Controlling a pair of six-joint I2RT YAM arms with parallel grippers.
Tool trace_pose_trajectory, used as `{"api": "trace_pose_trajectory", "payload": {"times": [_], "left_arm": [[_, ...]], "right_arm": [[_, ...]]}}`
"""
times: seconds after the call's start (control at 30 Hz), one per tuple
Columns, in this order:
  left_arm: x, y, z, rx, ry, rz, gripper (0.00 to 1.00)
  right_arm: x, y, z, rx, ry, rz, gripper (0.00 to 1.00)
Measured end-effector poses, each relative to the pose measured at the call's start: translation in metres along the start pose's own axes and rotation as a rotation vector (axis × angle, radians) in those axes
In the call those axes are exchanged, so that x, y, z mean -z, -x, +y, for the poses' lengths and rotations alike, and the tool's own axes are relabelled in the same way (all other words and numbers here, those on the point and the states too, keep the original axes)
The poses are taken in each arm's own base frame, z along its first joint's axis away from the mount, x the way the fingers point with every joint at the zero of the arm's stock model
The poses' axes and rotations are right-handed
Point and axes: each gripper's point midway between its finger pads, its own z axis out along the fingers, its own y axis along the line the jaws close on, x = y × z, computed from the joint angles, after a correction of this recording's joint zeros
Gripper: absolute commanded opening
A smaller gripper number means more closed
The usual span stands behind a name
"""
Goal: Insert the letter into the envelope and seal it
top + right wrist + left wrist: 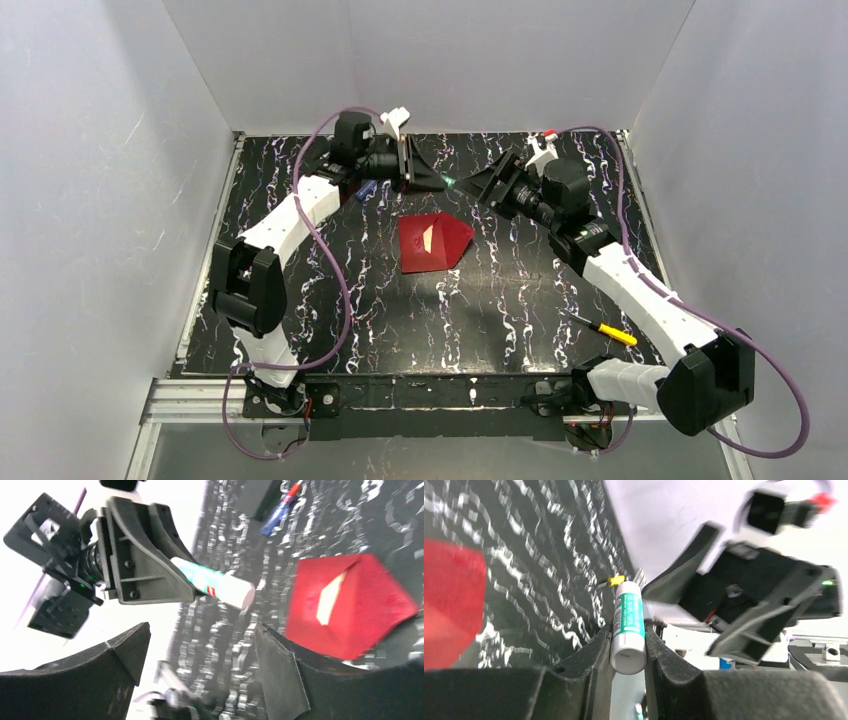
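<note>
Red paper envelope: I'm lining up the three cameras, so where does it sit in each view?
Top external: the red paper envelope at picture centre.
Left wrist: at the left edge, blurred.
Right wrist: right of centre.
Shared landmark: the white-and-green glue stick clamped in the left gripper, clear in both wrist views.

Glue stick (628, 625) — green-and-white label carries small print, too blurred to read. A small red mark on it in the right wrist view — illegible. Nothing else lettered.
</note>
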Motion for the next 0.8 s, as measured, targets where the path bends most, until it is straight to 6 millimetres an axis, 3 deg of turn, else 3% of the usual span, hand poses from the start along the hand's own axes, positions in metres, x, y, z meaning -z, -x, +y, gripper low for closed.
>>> {"api": "trace_pose_trajectory", "payload": {"times": [0.17,0.3,0.57,0.8], "left_arm": [[0.003,0.048,-0.058,-0.188,-0.112,-0.113,0.0],[0.009,0.06,-0.089,-0.275,-0.19,-0.134,0.0],[0.019,0.065,-0.105,-0.231,-0.274,-0.114,0.0],[0.031,0.066,-0.114,-0.256,-0.321,-0.101,0.0]], "right_arm": [[-0.013,0.015,0.019,-0.317,0.054,-0.048,0.82],[-0.014,0.04,0.045,-0.483,0.176,-0.125,0.8],[-0.006,0.076,0.079,-0.672,0.399,-0.214,0.63],[-0.015,0.08,0.069,-0.723,0.39,-0.218,0.59]]}}
